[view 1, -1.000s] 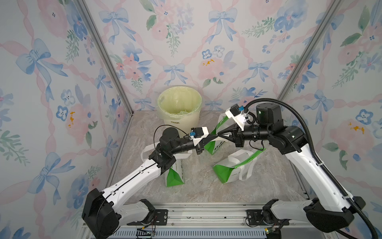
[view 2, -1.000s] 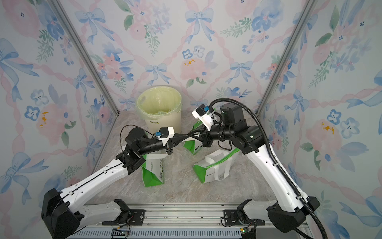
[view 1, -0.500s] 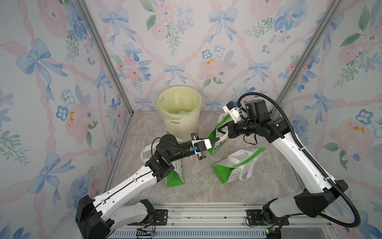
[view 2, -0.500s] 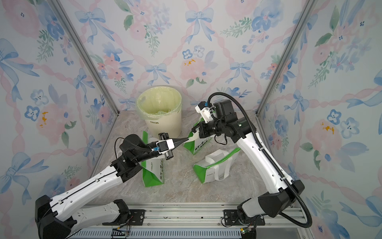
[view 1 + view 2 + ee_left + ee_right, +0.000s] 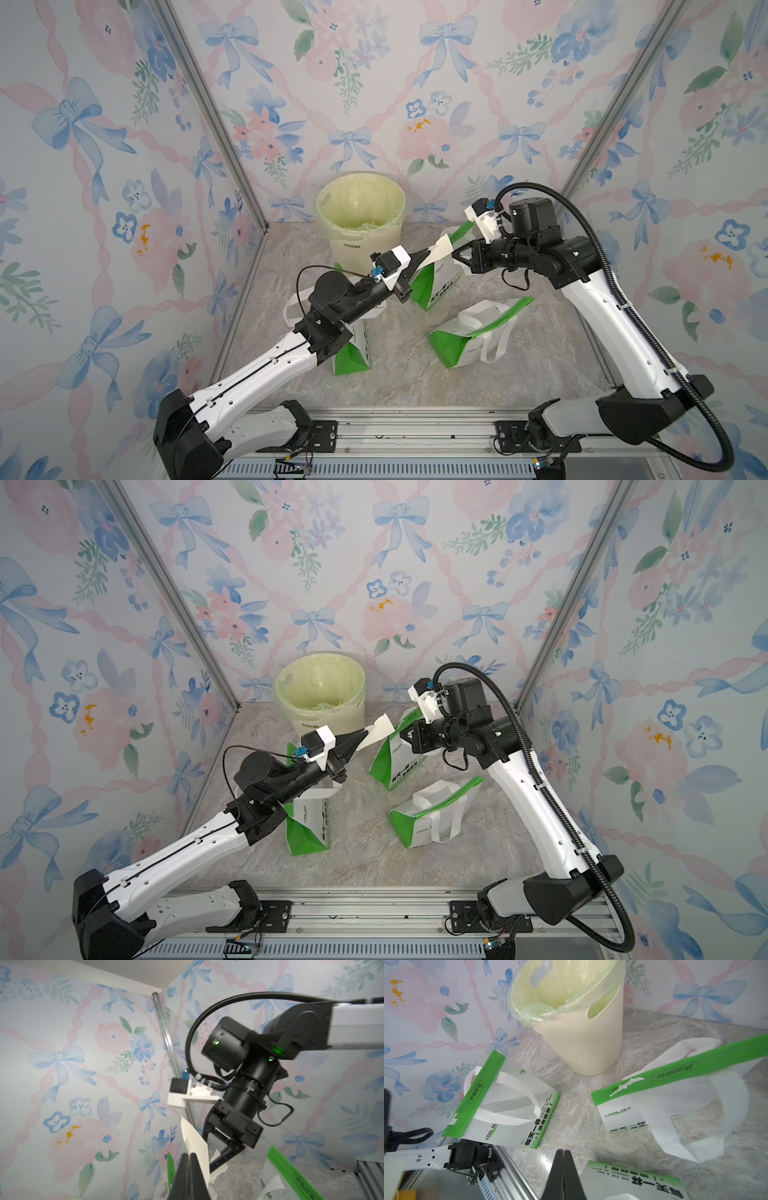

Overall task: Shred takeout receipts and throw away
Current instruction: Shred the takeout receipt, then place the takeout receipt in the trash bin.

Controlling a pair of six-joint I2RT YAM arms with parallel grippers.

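A white takeout receipt (image 5: 441, 250) (image 5: 380, 730) sticks out of my left gripper (image 5: 420, 258) (image 5: 362, 739), which is shut on its end and held above the table, in front of the cream bin (image 5: 374, 245). In the left wrist view the slip (image 5: 195, 1142) rises from the closed jaws (image 5: 189, 1157). My right gripper (image 5: 458, 250) (image 5: 408, 735) is shut, a little to the right of the slip and apart from it. Nothing shows between its tips in the right wrist view (image 5: 563, 1152). A white scrap lies near its fingers (image 5: 227, 1154); whether it is gripped I cannot tell.
Three green-and-white bags lie on the marble table: one upright in the middle (image 5: 436, 278), one on its side to the right (image 5: 469, 345), one under my left arm (image 5: 353, 351). The lined bin (image 5: 345, 719) (image 5: 583, 1043) stands at the back. Walls close three sides.
The grippers met, then parted. My left gripper dipped and now lifts the slip toward the bin. The right arm pulled back to the right.
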